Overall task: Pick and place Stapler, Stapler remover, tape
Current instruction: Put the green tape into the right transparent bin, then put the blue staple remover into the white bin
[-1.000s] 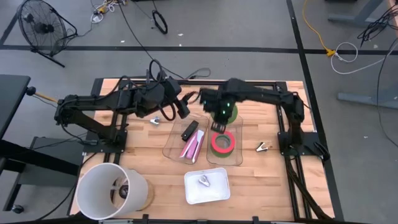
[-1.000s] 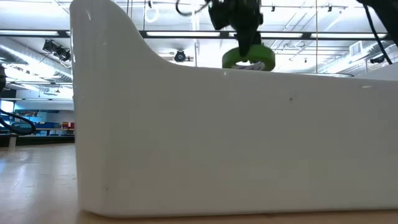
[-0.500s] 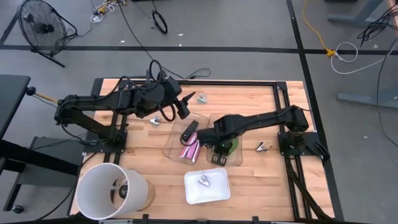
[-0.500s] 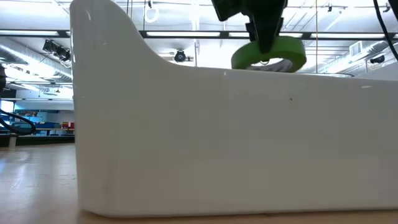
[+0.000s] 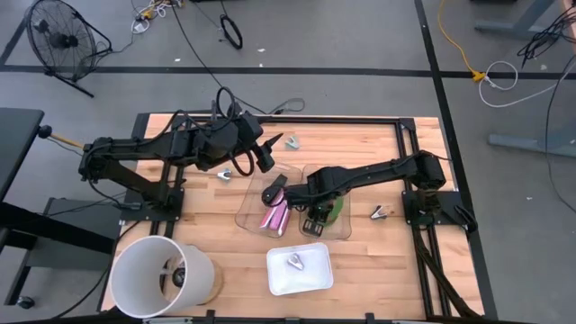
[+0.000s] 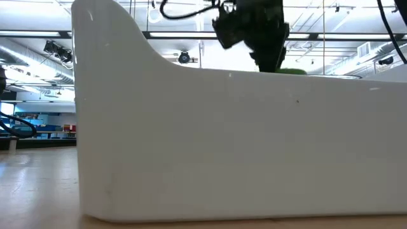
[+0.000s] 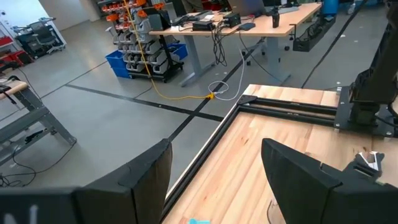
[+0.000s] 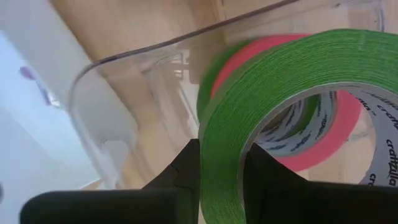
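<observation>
Your right tool is pinching the green tape over the clear tray, just above the red tape. Your left tool is hanging open over the counter.

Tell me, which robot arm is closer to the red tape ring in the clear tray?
The right. Its gripper hangs directly over the red tape ring, fingers pinching a green tape ring. The left gripper sits behind the clear tray, off to its left.

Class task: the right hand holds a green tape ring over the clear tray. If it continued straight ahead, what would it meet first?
Probably the red tape ring lying in the clear tray, just beyond the green tape ring in the right hand; depth is uncertain.
</observation>
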Motion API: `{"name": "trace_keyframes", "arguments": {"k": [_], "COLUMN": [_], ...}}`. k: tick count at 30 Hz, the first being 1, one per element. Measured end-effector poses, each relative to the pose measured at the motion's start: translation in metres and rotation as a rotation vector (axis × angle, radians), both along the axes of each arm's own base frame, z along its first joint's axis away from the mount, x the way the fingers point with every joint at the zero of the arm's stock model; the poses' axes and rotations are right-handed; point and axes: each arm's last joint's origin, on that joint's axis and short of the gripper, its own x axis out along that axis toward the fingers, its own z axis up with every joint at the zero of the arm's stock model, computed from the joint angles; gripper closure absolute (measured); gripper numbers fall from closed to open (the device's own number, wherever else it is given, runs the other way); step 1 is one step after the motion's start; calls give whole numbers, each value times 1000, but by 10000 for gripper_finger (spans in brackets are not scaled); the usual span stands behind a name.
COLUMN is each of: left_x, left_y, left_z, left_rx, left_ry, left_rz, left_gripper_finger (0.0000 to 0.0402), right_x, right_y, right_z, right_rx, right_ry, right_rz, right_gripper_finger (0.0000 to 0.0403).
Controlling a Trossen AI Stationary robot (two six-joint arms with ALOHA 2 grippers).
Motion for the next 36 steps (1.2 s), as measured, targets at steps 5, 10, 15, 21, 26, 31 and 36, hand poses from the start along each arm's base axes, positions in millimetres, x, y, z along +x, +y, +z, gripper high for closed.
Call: {"name": "trace_keyframes", "arguments": {"k": [5, 10, 15, 21, 26, 31, 36], "left_x": [0, 0, 0, 0, 0, 0, 0], "left_y": [0, 0, 0, 0, 0, 0, 0], "left_z": [-1, -1, -1, -1, -1, -1, -1], "left_rx": [0, 0, -1, -1, -1, 0, -1], "left_ry": [7, 7, 6, 7, 7, 7, 6], "left_rz": [0, 0, 1, 1, 2, 4, 4], "left_gripper_finger": [149, 149, 149, 149, 149, 149, 149], "right_x": [-3, -3, -3, -3, -7, -18, -33], "right_y": [-7, -12, -11, -12, -13, -27, -50], "right_z": [-12, -17, -17, -17, -7, 20, 52], "right_rx": [14, 21, 9, 11, 9, -12, -58], "right_ry": [33, 40, 35, 34, 13, -67, -192], "right_rz": [2, -5, 5, 22, 21, -14, -83], "right_gripper_finger": [342, 340, 274, 200, 189, 208, 229]}}
